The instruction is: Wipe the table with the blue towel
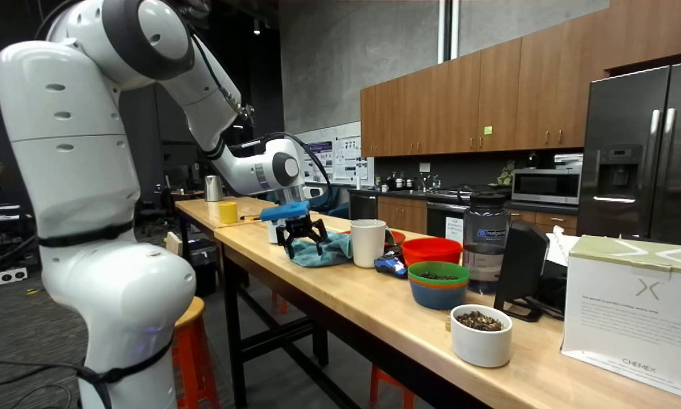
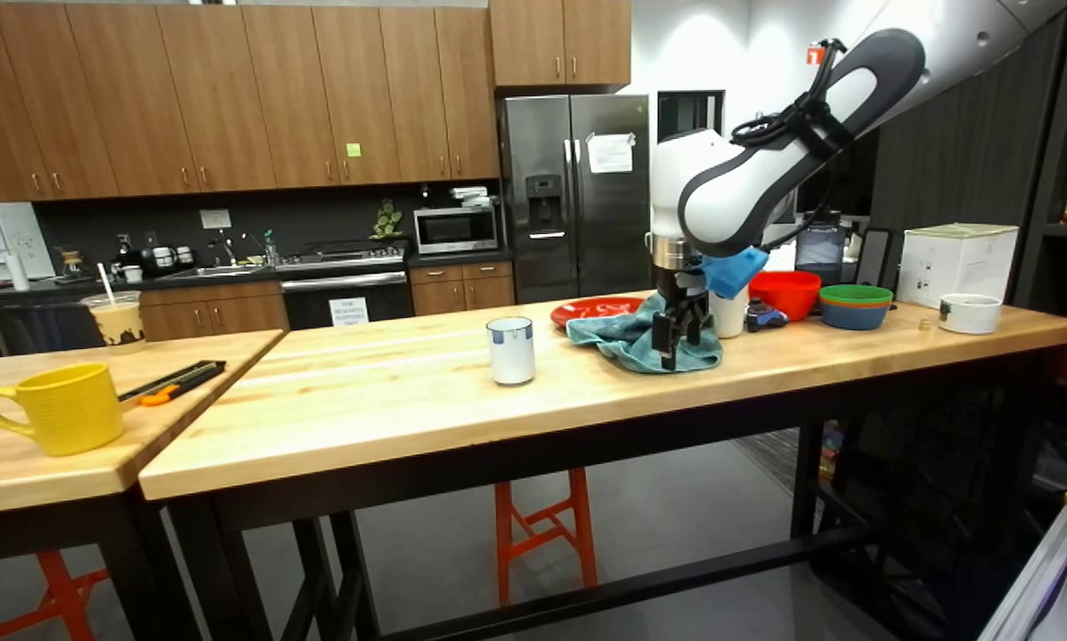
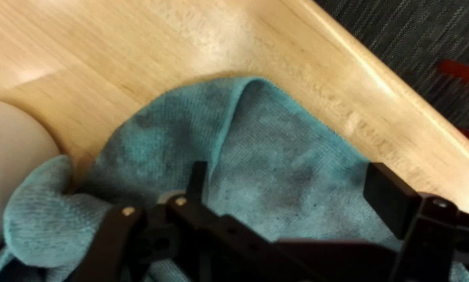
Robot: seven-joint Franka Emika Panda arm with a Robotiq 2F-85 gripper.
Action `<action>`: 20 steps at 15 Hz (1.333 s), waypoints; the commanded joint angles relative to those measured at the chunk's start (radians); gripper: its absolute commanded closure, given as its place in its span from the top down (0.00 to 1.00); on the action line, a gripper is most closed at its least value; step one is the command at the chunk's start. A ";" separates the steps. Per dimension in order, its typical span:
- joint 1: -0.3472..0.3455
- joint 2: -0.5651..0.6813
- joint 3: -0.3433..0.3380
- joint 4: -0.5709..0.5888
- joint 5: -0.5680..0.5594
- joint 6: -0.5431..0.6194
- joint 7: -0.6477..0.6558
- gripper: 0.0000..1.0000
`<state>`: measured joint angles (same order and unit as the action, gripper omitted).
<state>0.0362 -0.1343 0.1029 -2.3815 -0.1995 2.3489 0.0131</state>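
Observation:
The blue-green towel lies crumpled on the wooden table (image 2: pixel 391 383), and it shows in both exterior views (image 1: pixel 337 250) (image 2: pixel 618 336). In the wrist view the towel (image 3: pixel 266 129) fills the middle, with a folded edge and dark blotches. A bunched part of it touches a white cup at the left. My black gripper (image 1: pixel 305 251) is over the towel, pointing down, and also shows in an exterior view (image 2: pixel 681 345). In the wrist view the gripper's fingers (image 3: pixel 289 184) are wide apart with towel visible beneath them and nothing pinched. Whether the tips touch the cloth I cannot tell.
A tall white cup (image 1: pixel 369 243) stands beside the towel, near a blue-black device (image 1: pixel 391 264). A red bowl (image 1: pixel 431 250), stacked bowls (image 1: pixel 438 287), a bottle (image 1: pixel 485 244) and a white bowl (image 1: pixel 481 335) follow. A red plate (image 2: pixel 591 309) and patterned cup (image 2: pixel 510 352) flank the towel's other side.

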 commanded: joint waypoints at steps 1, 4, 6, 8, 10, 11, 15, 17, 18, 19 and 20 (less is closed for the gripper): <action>-0.004 0.041 -0.018 0.036 -0.021 0.029 0.012 1.00; 0.004 0.072 -0.024 0.062 0.012 0.043 -0.015 1.00; 0.008 0.091 -0.023 0.081 0.020 0.049 -0.026 1.00; 0.013 0.111 -0.022 0.101 0.023 0.057 -0.029 1.00; 0.019 0.128 -0.019 0.120 0.023 0.062 -0.032 1.00; 0.023 0.137 -0.017 0.131 0.024 0.063 -0.034 1.00; 0.034 0.165 -0.011 0.163 0.033 0.067 -0.047 1.00; 0.042 0.184 -0.005 0.183 0.047 0.065 -0.065 1.00; 0.046 0.193 -0.002 0.193 0.063 0.061 -0.080 1.00; 0.052 0.207 0.006 0.205 0.096 0.056 -0.108 1.00; 0.057 0.220 0.014 0.212 0.123 0.052 -0.135 1.00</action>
<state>0.0778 0.0439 0.1054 -2.2101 -0.1440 2.4111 -0.0479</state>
